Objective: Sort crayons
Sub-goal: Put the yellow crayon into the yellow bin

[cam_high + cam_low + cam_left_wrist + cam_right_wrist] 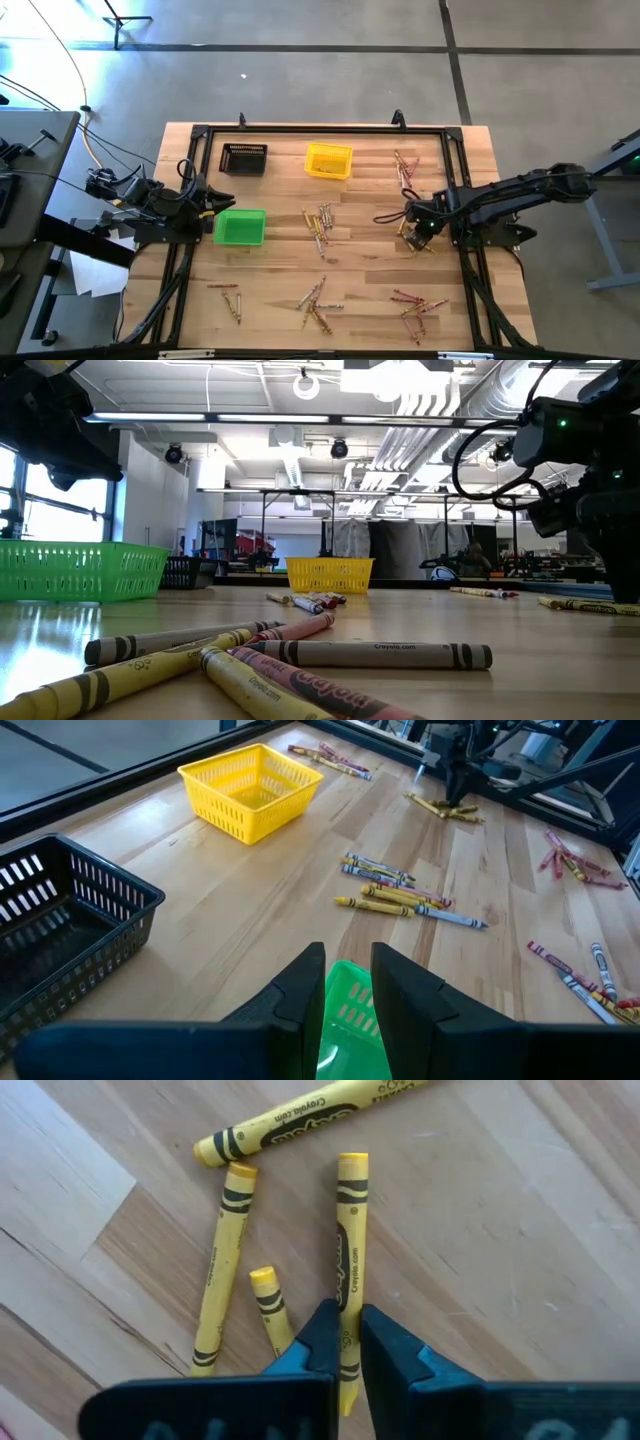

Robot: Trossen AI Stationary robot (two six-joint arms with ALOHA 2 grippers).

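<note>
Crayons [322, 222] red, yellow, grey, lying flat in scattered clusters

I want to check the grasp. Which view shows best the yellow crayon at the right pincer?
The right wrist view: the right pincer closes around one upright yellow crayon, with three more beside it. The high view shows this pincer over a tiny cluster. The left wrist view shows it far off. In the low view I cannot tell that crayon.

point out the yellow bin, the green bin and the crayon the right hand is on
yellow bin [328, 160], high view, its mesh floor
green bin [240, 227], high view, middle of its floor
yellow crayon [351, 1220], right wrist view, upper wrapper
right hand [348, 1342], right wrist view, between its fingertips
</note>
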